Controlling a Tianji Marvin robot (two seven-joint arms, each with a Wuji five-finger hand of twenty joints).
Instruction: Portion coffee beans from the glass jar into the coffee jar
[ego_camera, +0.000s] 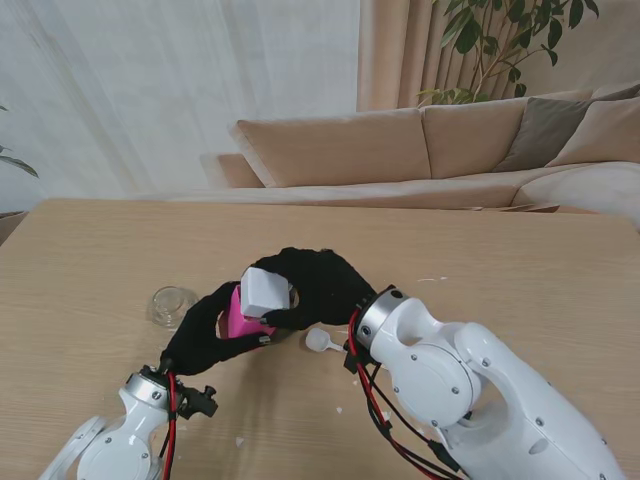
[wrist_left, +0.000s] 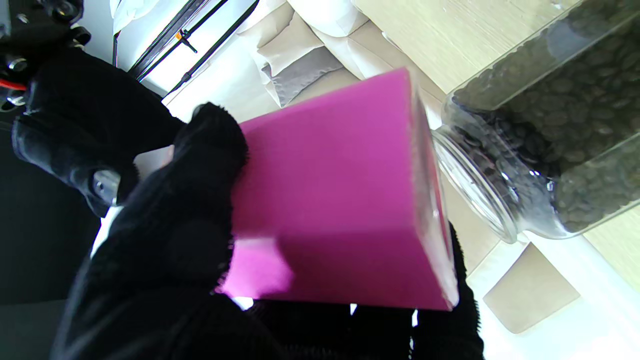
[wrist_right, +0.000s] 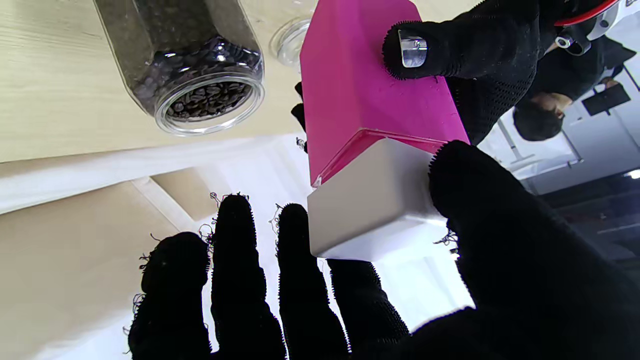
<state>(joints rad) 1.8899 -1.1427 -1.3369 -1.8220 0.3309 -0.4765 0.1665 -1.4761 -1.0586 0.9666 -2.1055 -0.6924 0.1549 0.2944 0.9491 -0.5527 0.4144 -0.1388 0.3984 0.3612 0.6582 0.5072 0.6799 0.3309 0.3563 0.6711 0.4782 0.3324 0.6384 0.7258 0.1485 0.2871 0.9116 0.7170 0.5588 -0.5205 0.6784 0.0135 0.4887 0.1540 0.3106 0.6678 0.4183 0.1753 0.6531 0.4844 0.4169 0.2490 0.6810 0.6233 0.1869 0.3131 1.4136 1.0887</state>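
Coffee jar, a square magenta box with a smooth white lid, is gripped off the table by the left hand. Right hand clasps the lid. Glass jar, full of dark beans, stands open just beside.

From the stand camera, the two black-gloved hands hide most of the pink rectangular coffee jar and all of the bean-filled glass jar. A small white object, possibly a scoop, lies partly behind the right wrist.
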